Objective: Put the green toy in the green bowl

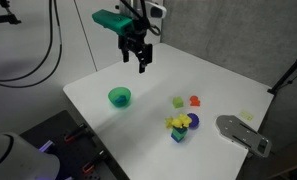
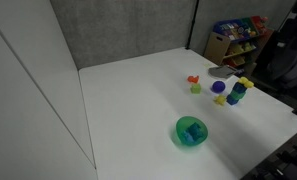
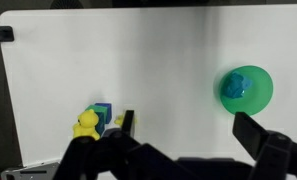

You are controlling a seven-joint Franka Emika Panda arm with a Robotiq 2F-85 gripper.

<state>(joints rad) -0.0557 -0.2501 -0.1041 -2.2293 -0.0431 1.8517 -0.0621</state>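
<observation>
The green bowl (image 1: 120, 96) sits on the white table, and it shows in both exterior views (image 2: 192, 131) and at the right of the wrist view (image 3: 248, 89). The blue toy (image 3: 234, 86) lies inside the bowl, also seen in an exterior view (image 2: 193, 131). My gripper (image 1: 136, 58) hangs well above the table to the right of the bowl. Its two fingers (image 3: 188, 128) are spread wide with nothing between them.
A yellow, purple and blue toy cluster (image 1: 181, 124) stands right of the bowl, with a yellow-green piece (image 1: 178, 102) and an orange piece (image 1: 195, 100) beside it. A grey tool (image 1: 241, 133) lies at the table's corner. A shelf of colourful items (image 2: 239, 38) stands beyond the table.
</observation>
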